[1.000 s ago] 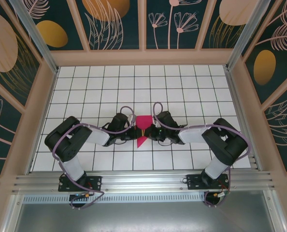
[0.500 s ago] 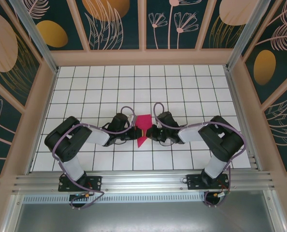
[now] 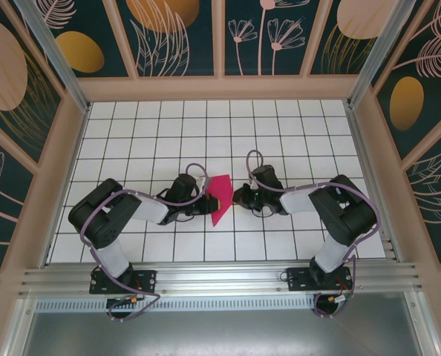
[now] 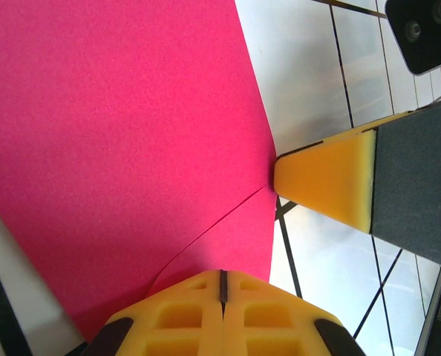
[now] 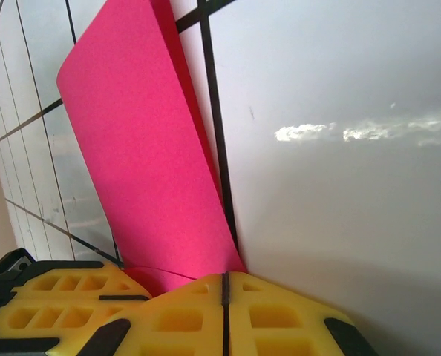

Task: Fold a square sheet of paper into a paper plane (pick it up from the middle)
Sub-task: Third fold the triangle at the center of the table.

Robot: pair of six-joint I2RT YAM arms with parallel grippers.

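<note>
The square sheet of paper (image 3: 220, 196), magenta-pink and folded to a narrower creased shape, lies at the middle of the tiled table between my two grippers. My left gripper (image 3: 208, 202) is shut on its left part. In the left wrist view the closed yellow jaws (image 4: 223, 285) meet the paper (image 4: 131, 133) just below a curved crease. My right gripper (image 3: 238, 197) is slightly open, and its fingertip (image 4: 324, 182) only touches the sheet's right edge. From the right wrist, the slightly open right gripper (image 5: 224, 285) sits at the corner of a raised pink flap (image 5: 146, 163), with the left gripper's fingers (image 5: 50, 311) beside it.
The white tiled table (image 3: 280, 133) stretches well beyond the paper on every side. Wooden-framed patterned walls (image 3: 64, 156) enclose it on three sides. An aluminium rail (image 3: 220, 278) carrying both arm bases runs along the near edge.
My right gripper has drawn back to the right, from over the paper to its right edge. The freed flap has sprung up, so the pink shape looks wider. The left arm has stayed put.
</note>
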